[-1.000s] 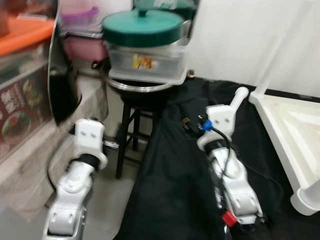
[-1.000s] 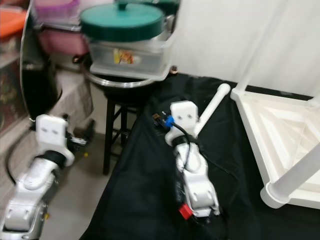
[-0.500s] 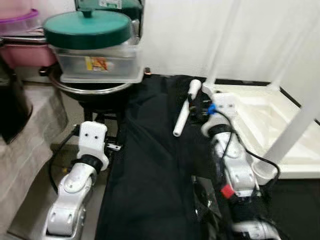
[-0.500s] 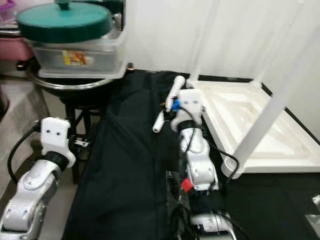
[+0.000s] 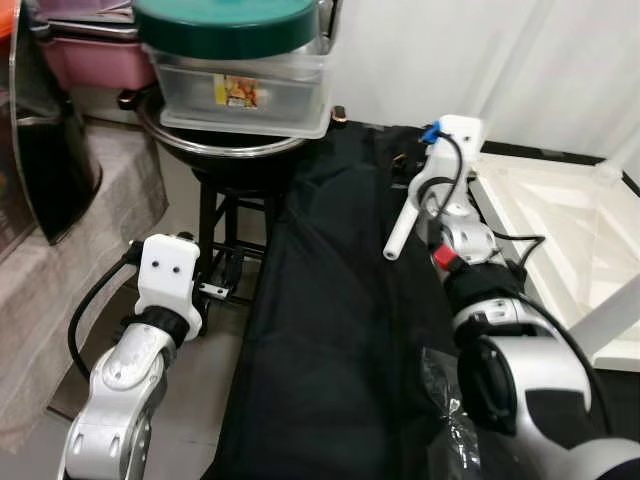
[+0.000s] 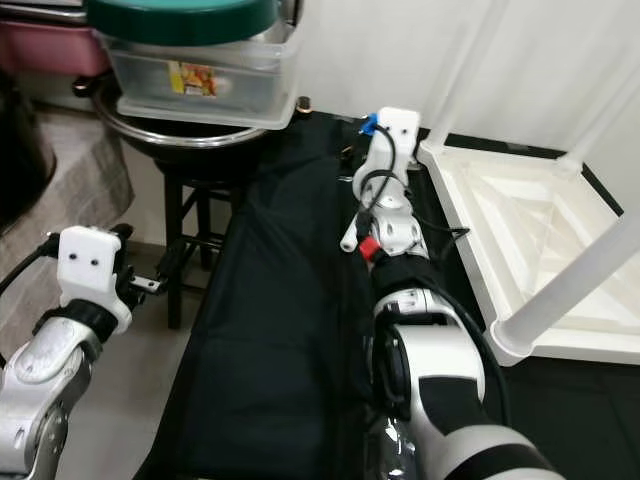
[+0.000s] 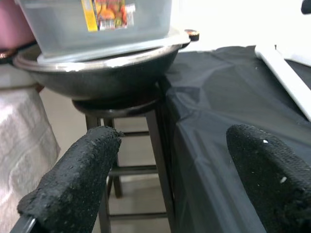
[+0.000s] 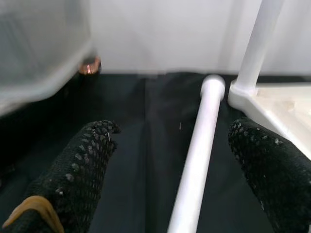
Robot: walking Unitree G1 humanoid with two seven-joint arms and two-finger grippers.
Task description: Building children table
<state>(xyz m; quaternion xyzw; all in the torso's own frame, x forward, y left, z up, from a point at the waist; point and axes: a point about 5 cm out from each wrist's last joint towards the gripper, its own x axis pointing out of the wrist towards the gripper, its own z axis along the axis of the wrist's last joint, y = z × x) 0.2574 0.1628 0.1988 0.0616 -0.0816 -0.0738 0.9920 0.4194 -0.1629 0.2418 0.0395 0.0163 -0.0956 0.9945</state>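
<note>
A white children's table top lies upside down on the black cloth, with at least three fitted legs standing up. A loose white leg lies on the cloth to its left. My right arm is stretched out over that loose leg. In the right wrist view my right gripper is open, and the loose leg runs between its fingers without touching them. My left gripper is open and empty, low beside the stool.
The black stool at the left of the cloth carries a metal basin and a clear container with a green lid. A grey-draped block stands further left. A white curtain closes off the back.
The head view has swung, so the whole scene has shifted. My right arm has reached farther forward over the loose leg. The left arm still hangs by the stool.
</note>
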